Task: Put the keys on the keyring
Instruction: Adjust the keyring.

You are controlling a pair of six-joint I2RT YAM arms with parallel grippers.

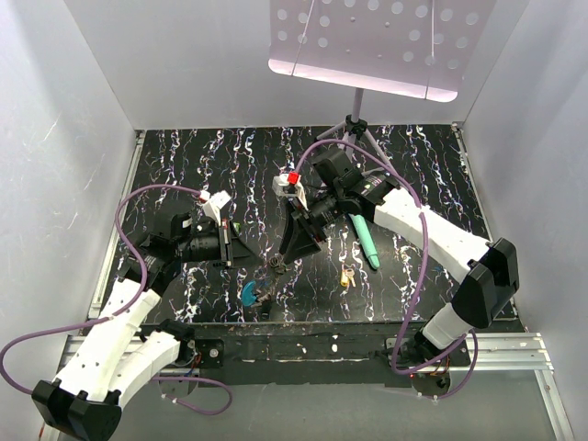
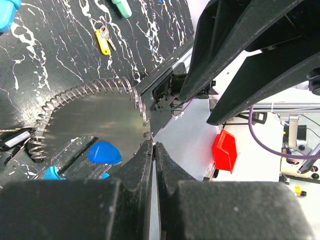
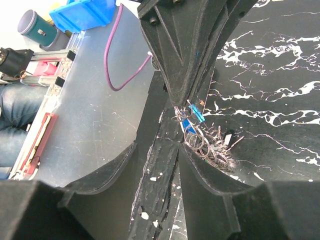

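Left hand [image 2: 152,146], pressed together, pinches the coiled keyring [image 2: 100,86] at the centre of the bench's [image 1: 432,175] near edge. Right hand [image 3: 157,147], fingers spread, hangs just beside it. A yellow key [image 1: 346,277] lies to the right.

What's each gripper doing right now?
Left gripper: closed, pinching the keyring.
Right gripper: jaws apart, nothing visibly held.
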